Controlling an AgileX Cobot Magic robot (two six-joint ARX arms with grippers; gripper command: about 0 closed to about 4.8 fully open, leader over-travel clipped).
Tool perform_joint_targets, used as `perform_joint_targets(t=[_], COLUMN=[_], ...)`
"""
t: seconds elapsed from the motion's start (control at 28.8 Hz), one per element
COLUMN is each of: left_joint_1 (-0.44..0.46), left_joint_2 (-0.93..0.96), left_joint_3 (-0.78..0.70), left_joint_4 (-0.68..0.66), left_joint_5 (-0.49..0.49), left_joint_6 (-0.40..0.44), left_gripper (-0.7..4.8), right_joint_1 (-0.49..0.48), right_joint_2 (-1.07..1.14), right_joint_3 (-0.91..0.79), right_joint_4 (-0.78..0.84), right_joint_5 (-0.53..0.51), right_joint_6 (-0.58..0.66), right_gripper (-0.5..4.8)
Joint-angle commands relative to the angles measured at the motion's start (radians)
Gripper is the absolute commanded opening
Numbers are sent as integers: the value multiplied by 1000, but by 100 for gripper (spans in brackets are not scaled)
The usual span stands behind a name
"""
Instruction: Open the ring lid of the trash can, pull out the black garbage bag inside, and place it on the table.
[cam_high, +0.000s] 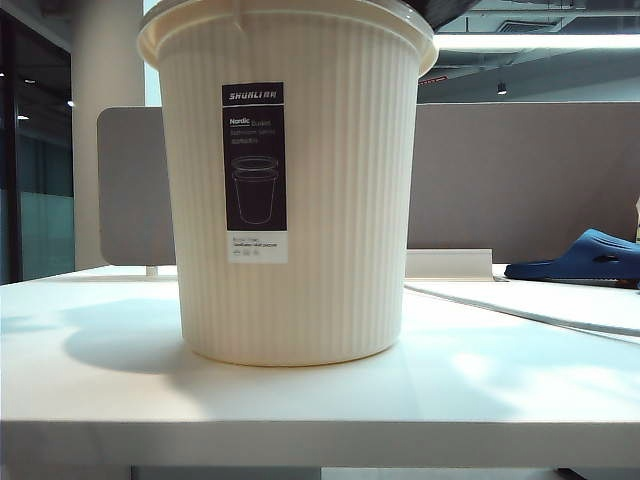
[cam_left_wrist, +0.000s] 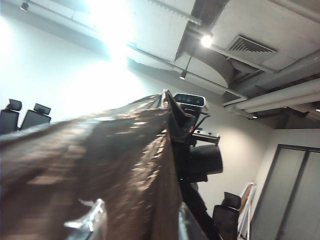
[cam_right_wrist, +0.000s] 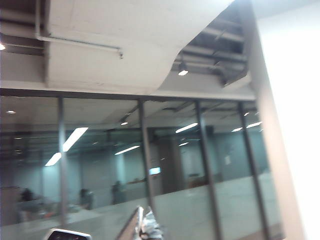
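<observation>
Cream ribbed can (cam_high: 290, 200) is seen upright on the white table (cam_high: 300, 400), label facing the exterior camera. Black bag (cam_left_wrist: 90, 170) film is stretched across the left wrist view, pulled taut toward the other arm. Left gripper's fingertips are visible at the bottom of the view, part open, with the film between them. Right gripper (cam_right_wrist: 142, 225) is clenched, a crinkled scrap visible at its tip.
</observation>
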Motion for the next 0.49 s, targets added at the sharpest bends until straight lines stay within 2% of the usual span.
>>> perform_joint_targets(t=[0.03, 0.17, 0.49], left_joint_1=[1, 1, 1], left_joint_2=[-6, -6, -6], left_joint_3=[5, 5, 5], left_joint_4=[-15, -21, -55], left_joint_5=[6, 13, 47], left_joint_6=[12, 12, 13], left_gripper=[185, 185, 185], right_joint_1=[-35, -94, -145], right_joint_2=[-7, -8, -7], right_joint_3=[25, 31, 31], right_joint_4=[18, 21, 24], right_joint_5=[31, 38, 41], right_joint_6=[16, 25, 43], right_gripper=[-1, -1, -1])
